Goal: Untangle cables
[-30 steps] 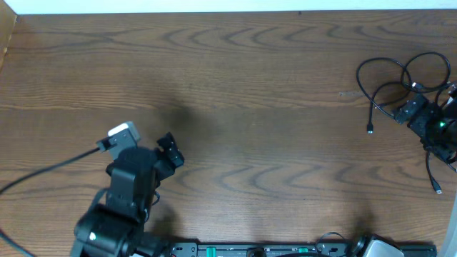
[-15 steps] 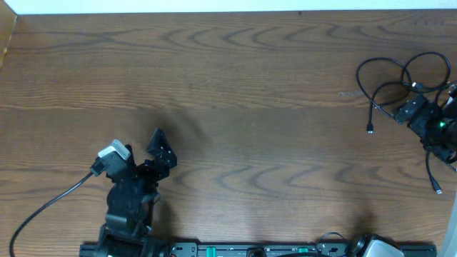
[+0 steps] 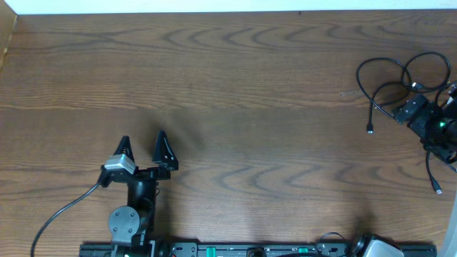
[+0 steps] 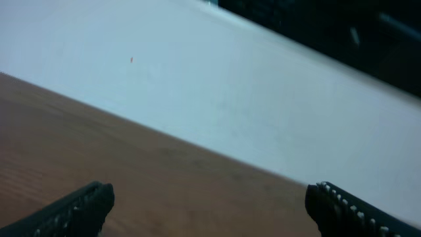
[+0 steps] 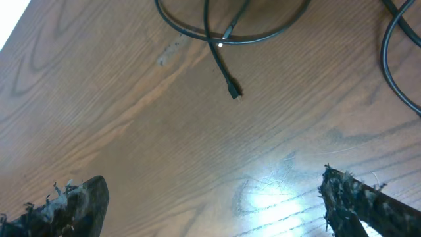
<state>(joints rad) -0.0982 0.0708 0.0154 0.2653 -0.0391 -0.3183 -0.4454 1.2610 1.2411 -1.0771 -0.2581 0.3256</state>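
1. From overhead, the left gripper (image 3: 142, 140) is seen with its two black fingers spread wide apart, and nothing is held between them.
2. In the left wrist view only the fingertips (image 4: 77, 208) are shown, at the lower corners; the rest of each finger is cut off by the frame edge.
3. Ahead of that gripper, the brown wood-grain table (image 4: 131, 171) is bordered by a pale white surface (image 4: 230, 85). A dark region beyond it is blurred and cannot be identified.
4. The right gripper (image 5: 212, 187) is likewise opened wide. Bare table is seen between its frayed-looking black tips, and nothing is gripped.
5. The tangle of thin black cables (image 3: 415, 86) is laid on the table just ahead of the right gripper, well apart from the left one.
6. A small black plug (image 5: 233, 90) on one cable end is seen ahead of the right gripper and is not touched by it. The loops beyond it are cut off by the top of the right wrist view.
7. From overhead, the right arm (image 3: 437, 132) is partly cut off by the frame edge. Whether the cables pass over or under its dark body cannot be told.
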